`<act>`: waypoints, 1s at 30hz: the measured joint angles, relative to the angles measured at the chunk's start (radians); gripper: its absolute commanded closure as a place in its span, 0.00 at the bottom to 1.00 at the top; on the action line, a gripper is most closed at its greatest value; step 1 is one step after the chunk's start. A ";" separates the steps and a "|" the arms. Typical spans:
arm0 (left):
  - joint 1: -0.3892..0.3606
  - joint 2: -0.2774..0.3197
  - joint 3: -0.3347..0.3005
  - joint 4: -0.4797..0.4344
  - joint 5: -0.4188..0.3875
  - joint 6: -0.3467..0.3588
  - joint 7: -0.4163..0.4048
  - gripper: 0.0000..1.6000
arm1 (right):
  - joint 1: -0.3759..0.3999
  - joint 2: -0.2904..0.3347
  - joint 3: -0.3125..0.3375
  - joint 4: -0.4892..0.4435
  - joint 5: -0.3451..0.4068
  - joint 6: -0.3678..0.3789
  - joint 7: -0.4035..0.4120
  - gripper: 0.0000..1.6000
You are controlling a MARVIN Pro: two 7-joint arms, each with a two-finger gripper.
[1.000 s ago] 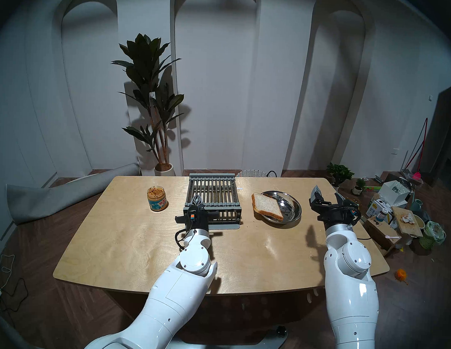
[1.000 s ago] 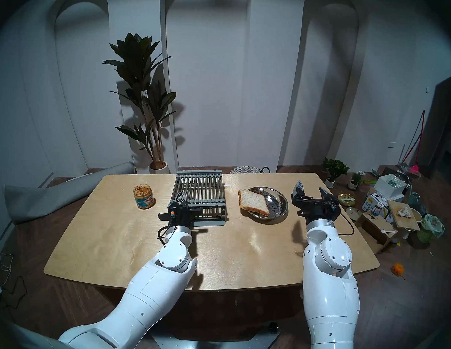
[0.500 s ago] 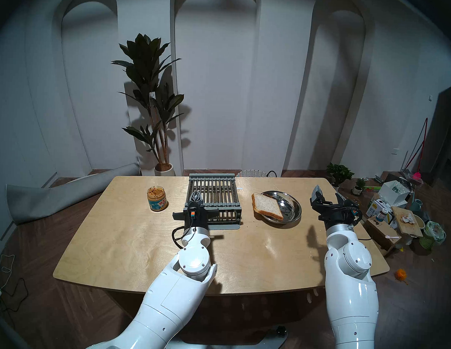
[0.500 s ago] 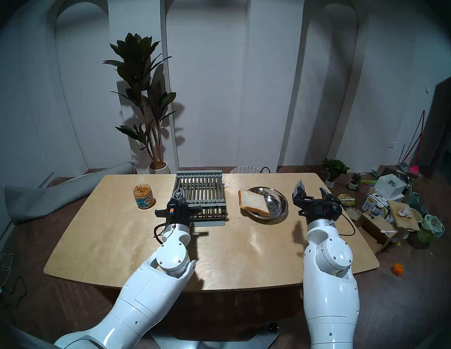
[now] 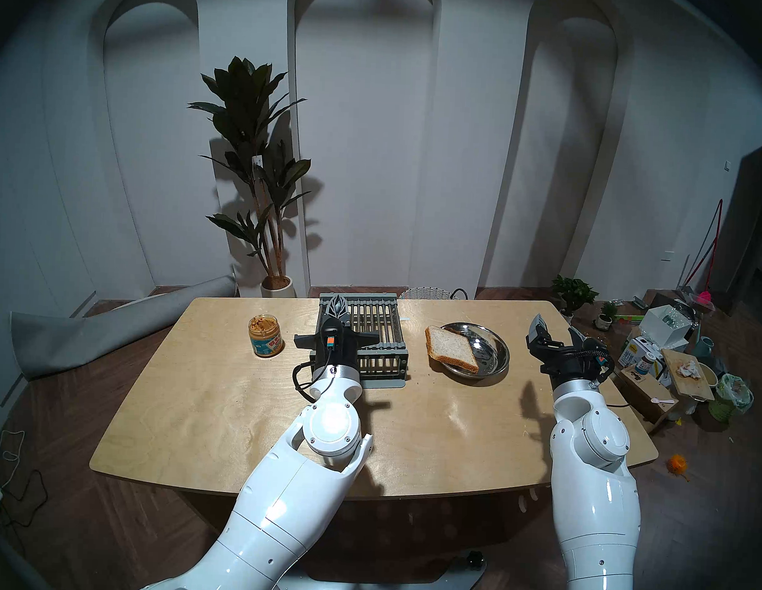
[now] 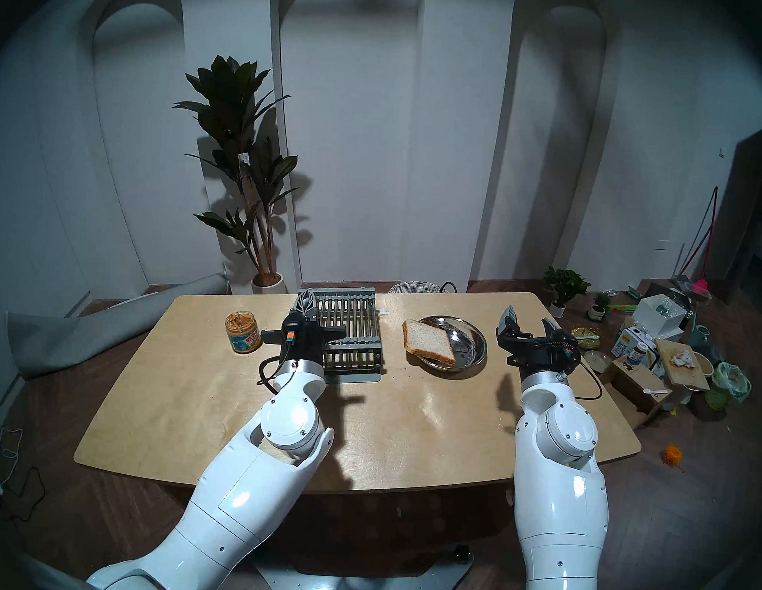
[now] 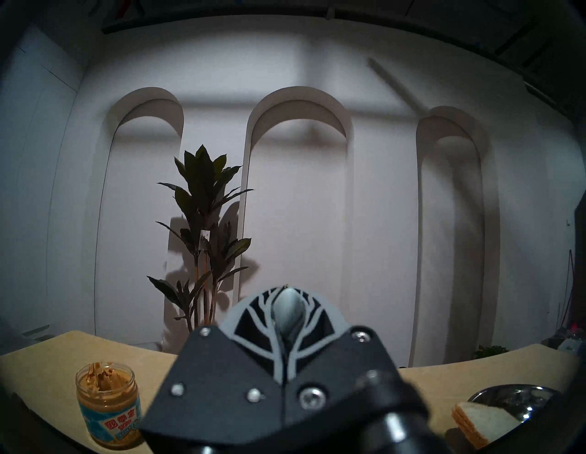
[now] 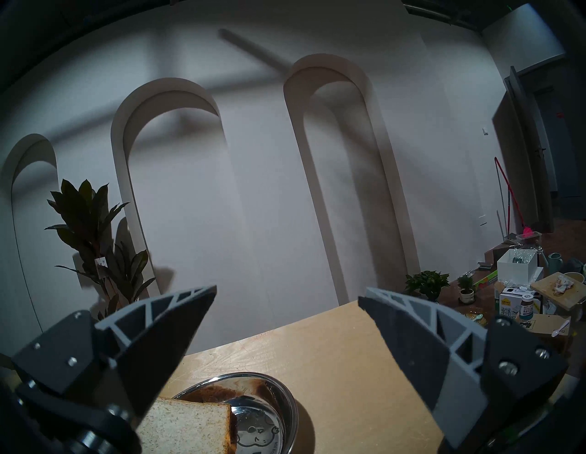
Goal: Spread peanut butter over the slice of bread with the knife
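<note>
The peanut butter jar (image 5: 265,336) stands open at the table's left, with tan paste inside; it also shows in the left wrist view (image 7: 107,409). The slice of bread (image 5: 451,350) leans on the left rim of a steel plate (image 5: 499,352). My left gripper (image 5: 338,304) is shut, raised over the left side of the grey slatted rack (image 5: 375,327). In the left wrist view a pale grey-blue rounded piece, the knife (image 7: 287,309) seen end on, sits between the closed fingers. My right gripper (image 5: 554,330) is open and empty, in the air right of the plate.
The rack stands mid-table between jar and plate. In the right wrist view the bread (image 8: 187,428) and plate (image 8: 287,409) lie below my open right gripper (image 8: 287,293). Boxes and clutter (image 5: 655,361) crowd the floor to the right. A potted plant (image 5: 254,165) stands behind the table.
My left gripper, still shut, has risen and moved away from me over the rack's left side. The right arm has hardly moved.
</note>
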 measured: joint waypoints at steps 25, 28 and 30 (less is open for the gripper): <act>0.073 0.266 -0.097 -0.319 0.167 0.472 -0.148 1.00 | 0.006 0.004 -0.080 0.024 -0.022 -0.002 0.031 0.00; 0.076 0.290 -0.113 -0.345 0.170 0.511 -0.173 1.00 | 0.006 0.001 -0.086 0.025 -0.025 -0.002 0.032 0.00; 0.079 0.312 -0.127 -0.369 0.171 0.549 -0.201 1.00 | 0.005 -0.001 -0.092 0.025 -0.028 -0.002 0.032 0.00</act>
